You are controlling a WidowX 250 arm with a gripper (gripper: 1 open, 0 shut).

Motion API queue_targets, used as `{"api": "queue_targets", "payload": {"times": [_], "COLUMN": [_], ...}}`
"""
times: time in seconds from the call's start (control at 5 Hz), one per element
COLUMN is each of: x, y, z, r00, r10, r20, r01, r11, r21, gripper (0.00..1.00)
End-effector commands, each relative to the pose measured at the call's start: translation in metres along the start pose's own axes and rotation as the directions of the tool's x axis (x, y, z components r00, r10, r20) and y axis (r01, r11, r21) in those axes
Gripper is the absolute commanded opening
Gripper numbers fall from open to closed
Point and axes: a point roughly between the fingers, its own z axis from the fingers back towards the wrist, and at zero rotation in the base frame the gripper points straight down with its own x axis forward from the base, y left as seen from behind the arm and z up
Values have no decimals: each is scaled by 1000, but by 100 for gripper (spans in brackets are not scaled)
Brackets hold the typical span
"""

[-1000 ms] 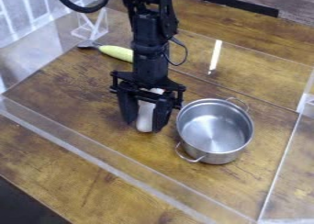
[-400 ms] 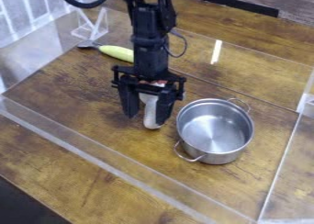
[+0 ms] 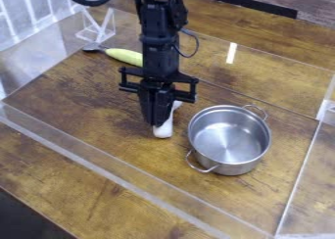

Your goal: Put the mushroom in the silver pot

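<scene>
Camera view from above the near table edge: the mushroom (image 3: 161,126) stands on the wooden table (image 3: 78,106), just left of the silver pot (image 3: 229,139) and outside it. Only its white lower part shows, a rounded stubby shape resting on the wood; the rest is hidden behind the dark fingers above it. The silver pot holds nothing, and its shiny inside mirrors the wall and base; two small loop handles sit on its rim, one far right, one near left. The gripper (image 3: 157,114) points almost straight down and is closed in front of the mushroom. A second ago its fingers stood wide apart in front of the white piece; now they are drawn together into a narrow wedge, with the arm in the same spot. Farther left, a utensil with a yellow-green handle lies on the table.
</scene>
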Motion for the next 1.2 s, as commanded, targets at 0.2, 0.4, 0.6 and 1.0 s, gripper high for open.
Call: {"api": "queue_targets", "payload": {"times": [0.2,0.4,0.6,1.0], "x": [14,14,15,16], "y": [9,9,9,11], "z": [23,21,19,21], "r00": [998,998,998,997], "r10": [43,44,46,65], "r20": [55,53,49,37], "r01": [-42,-42,-45,-63], "r11": [999,999,998,997], "r21": [-31,-33,-32,-49], "gripper": [100,0,0,100]}}
